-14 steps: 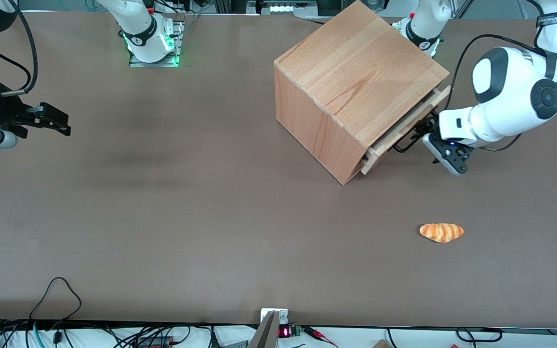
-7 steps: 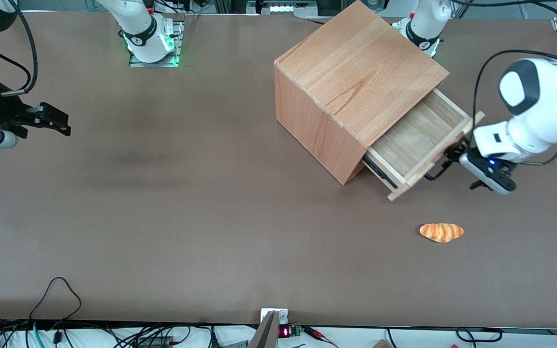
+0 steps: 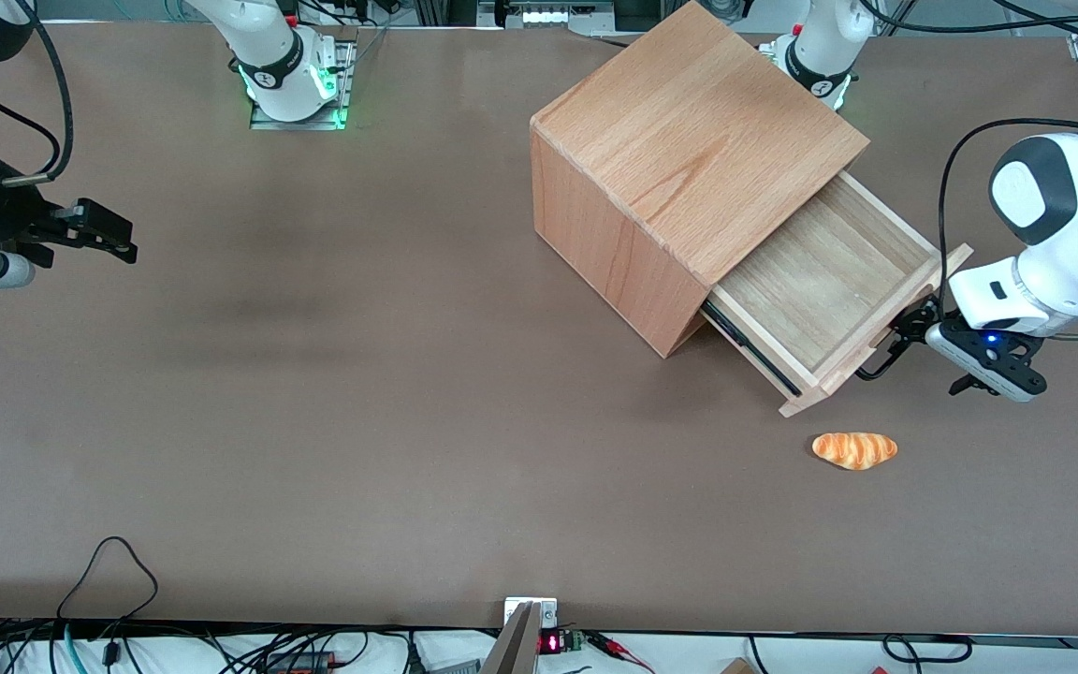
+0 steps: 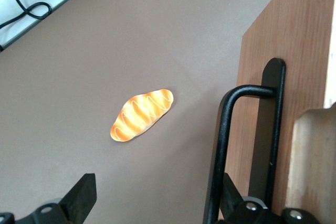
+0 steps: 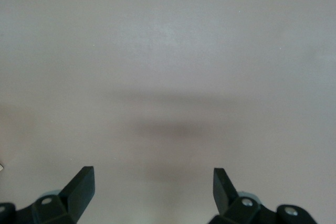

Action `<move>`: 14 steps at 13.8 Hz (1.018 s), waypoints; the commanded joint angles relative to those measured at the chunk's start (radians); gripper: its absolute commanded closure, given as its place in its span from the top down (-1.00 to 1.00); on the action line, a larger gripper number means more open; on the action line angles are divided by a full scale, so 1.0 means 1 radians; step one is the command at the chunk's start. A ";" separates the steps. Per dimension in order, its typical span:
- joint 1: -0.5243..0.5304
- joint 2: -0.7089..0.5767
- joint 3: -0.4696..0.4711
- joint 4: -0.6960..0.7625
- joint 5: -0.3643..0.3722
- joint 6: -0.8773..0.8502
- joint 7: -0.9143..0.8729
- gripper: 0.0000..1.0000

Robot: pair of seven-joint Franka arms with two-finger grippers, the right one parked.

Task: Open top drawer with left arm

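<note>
Front view: bread roll point(image 3: 854, 449) near gripper point(image 3: 913, 329).

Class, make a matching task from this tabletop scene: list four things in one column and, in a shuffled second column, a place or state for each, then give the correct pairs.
Column one:
1. shallow pale-wood top drawer
2. orange striped bread roll
3. thin black metal bar handle
4. black-fingered hand of the white left arm

Column two:
A. lying on the brown table, nearer the front camera than the drawer
B. pulled far out of the beech cabinet, nothing inside
C. fixed to the drawer's front panel
D. open, one finger hooked inside the handle

Pairs: 1-B, 2-A, 3-C, 4-D
</note>
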 commanded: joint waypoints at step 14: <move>-0.004 -0.234 0.016 0.185 0.160 -0.557 -0.473 1.00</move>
